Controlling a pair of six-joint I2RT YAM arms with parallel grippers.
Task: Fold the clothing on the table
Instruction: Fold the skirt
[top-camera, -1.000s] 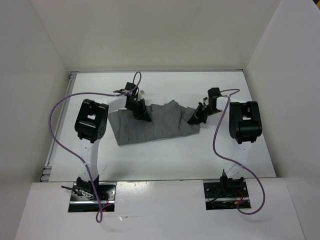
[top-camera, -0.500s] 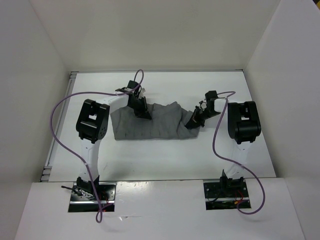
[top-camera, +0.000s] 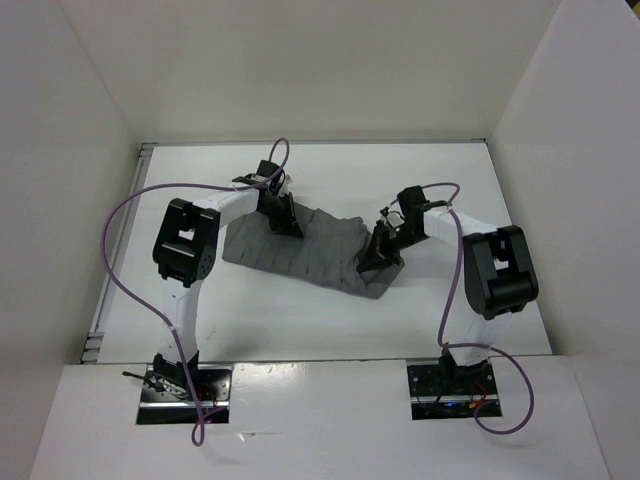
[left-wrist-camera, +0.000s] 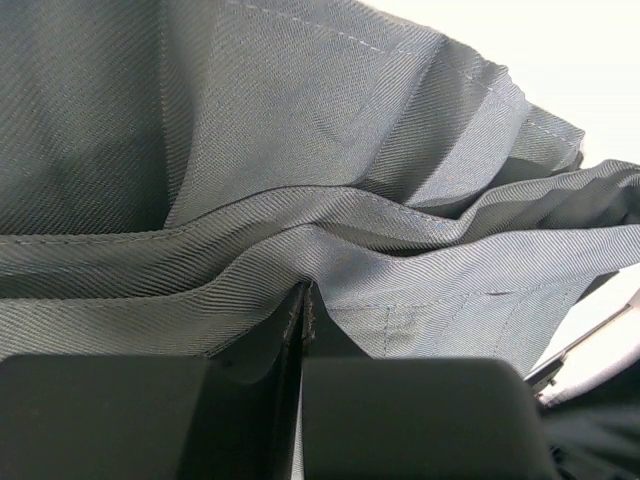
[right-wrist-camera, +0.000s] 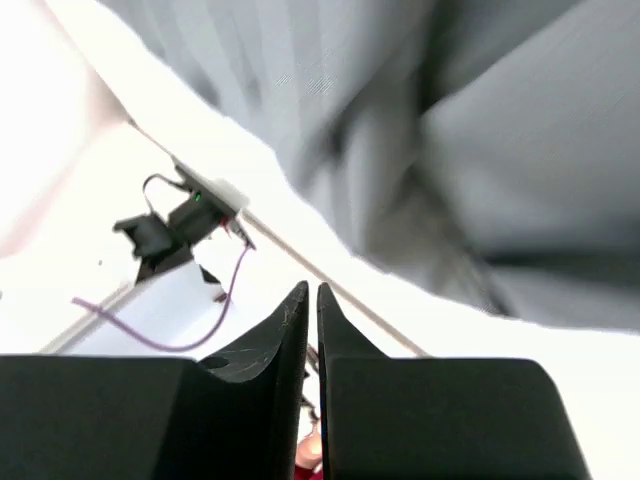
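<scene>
Swinging toward 7 o'clock since the earlier view, the right arm (top-camera: 500, 272) has dragged one end of the clothing (top-camera: 305, 250) with it. The grey pleated piece is now lying as a slanted band near the middle of the table (top-camera: 300, 325), running from 10 o'clock down to 4 o'clock rather than spreading level as before.

Near the middle of the cloth the left gripper (top-camera: 287, 224) is barely shifting. Its wrist view is showing the jaws clenched, with a stitched fold of the cloth running straight into the seam between them, so it is grasping the clothing there.

At the 4 o'clock end the right gripper (top-camera: 376, 262) is hovering above the fabric. In its own view the fingers (right-wrist-camera: 275, 335) are standing almost together with only a thin slit. No cloth is showing between the tips, and the fabric beyond them is blurring, so I cannot tell whether it is holding anything.

The step looks like carrying that end across to make a fold. To do it well:
- The left gripper should be staying clamped as the anchor.
- The right one should be confirming a pinch on the edge before travelling further.
- It should be keeping the band lightly taut and moving low over the table.
- It should be letting go only once edge is lying on edge without bunching.
</scene>
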